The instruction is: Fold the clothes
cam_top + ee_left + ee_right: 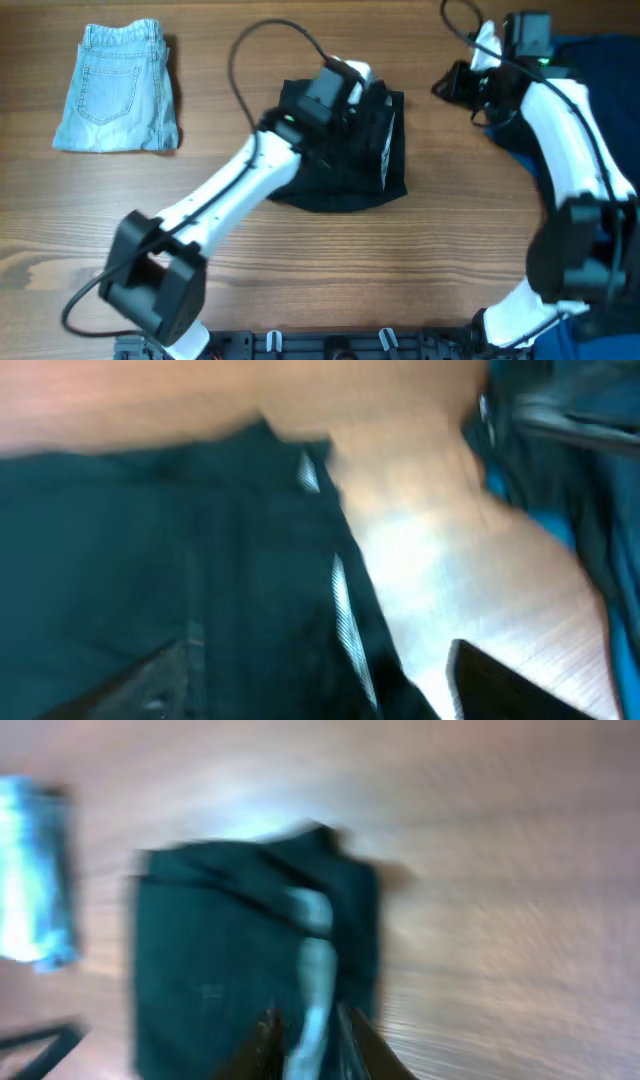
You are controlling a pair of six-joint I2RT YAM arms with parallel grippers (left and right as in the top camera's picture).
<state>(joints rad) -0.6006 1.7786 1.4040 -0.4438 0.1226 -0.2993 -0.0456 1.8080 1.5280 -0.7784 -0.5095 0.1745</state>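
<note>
Nearest, found bare wooden surface point(400, 285) between the two arm bases. Farther in, at the middle, saw the black shorts point(350, 190) lying in a bunched, partly folded heap, with a pale waistband strip point(388, 150) showing along the right side. Spotted the left claw point(358, 92) reaching over the far part of that heap, with fingers point(500, 680) set well apart in the blurred wrist view and dark cloth spread below them. Roughly level with it to the right, noted the right claw point(450, 85) over bare wood, near the shorts but apart from them and pointed their way. Made out two dark fingers point(265, 1040) with a narrow gap in its own smeared view, yet could not tell whether apart or together. Farthest back at the left, saw pale-blue denim shorts point(118, 88) folded flat, well apart from the black heap. At the far right corner, noted a dark blue garment point(610, 55) lying partly under the right arm.
</note>
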